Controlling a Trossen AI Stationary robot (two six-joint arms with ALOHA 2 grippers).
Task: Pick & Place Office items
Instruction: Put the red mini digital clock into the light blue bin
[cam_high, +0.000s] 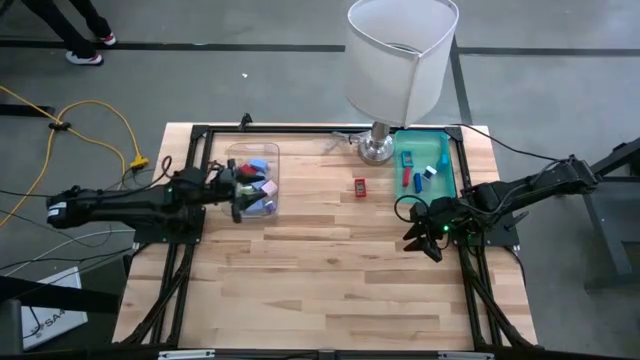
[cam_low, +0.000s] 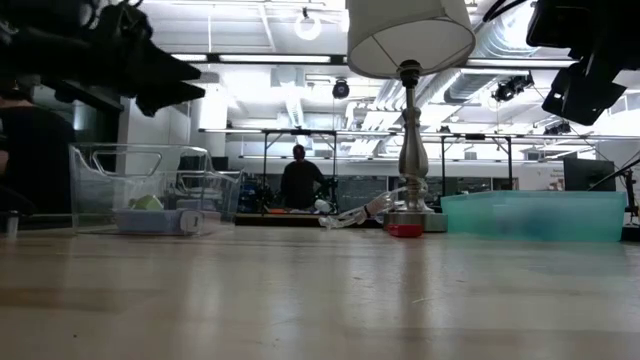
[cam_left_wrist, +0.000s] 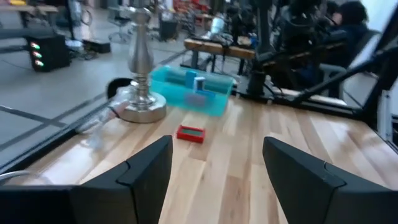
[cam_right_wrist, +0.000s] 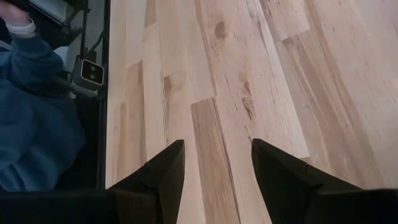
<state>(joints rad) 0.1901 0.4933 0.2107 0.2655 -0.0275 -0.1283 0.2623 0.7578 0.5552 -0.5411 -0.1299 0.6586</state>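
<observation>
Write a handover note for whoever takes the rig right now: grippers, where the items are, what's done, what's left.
Left gripper: open, empty, above the clear bin.
Right gripper: open, empty, over bare table just in front of the teal tray.
Items: a pile of small pieces in the clear bin; a few pieces in the teal tray; one red piece loose on the table near the lamp.
Done: most pieces sit in containers.
Left: likely the red piece.
</observation>
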